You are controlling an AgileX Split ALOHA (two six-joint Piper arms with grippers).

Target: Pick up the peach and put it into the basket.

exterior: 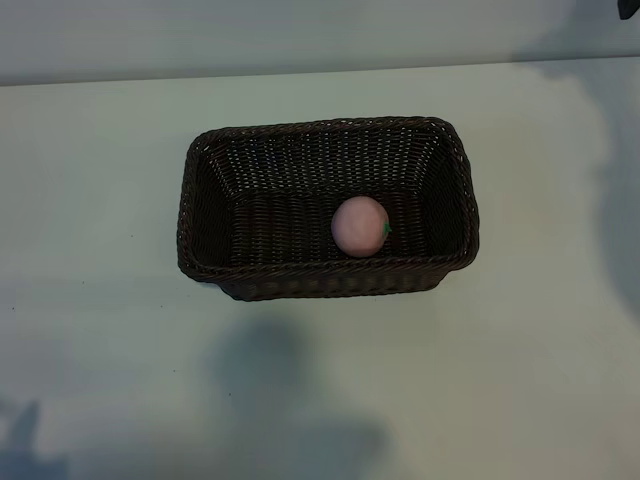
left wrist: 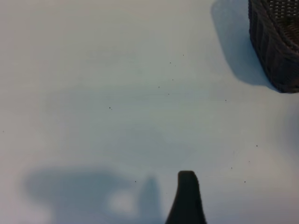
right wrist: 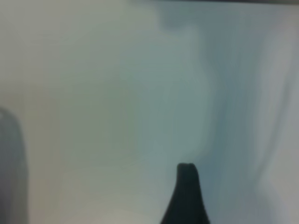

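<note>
Looking left to right, the left gripper (left wrist: 187, 198) hangs spread over bare table (exterior: 90, 340), clear of the basket (exterior: 200, 210); the peach (exterior: 360, 226) already sits inside; the right gripper (right wrist: 186, 193), also spread, should simply stay clear.

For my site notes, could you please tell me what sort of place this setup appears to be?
Probably a lab or test bench for robot handling: a plain pale table, bare apart from one wicker basket holding a peach, with a blank wall behind.
</note>
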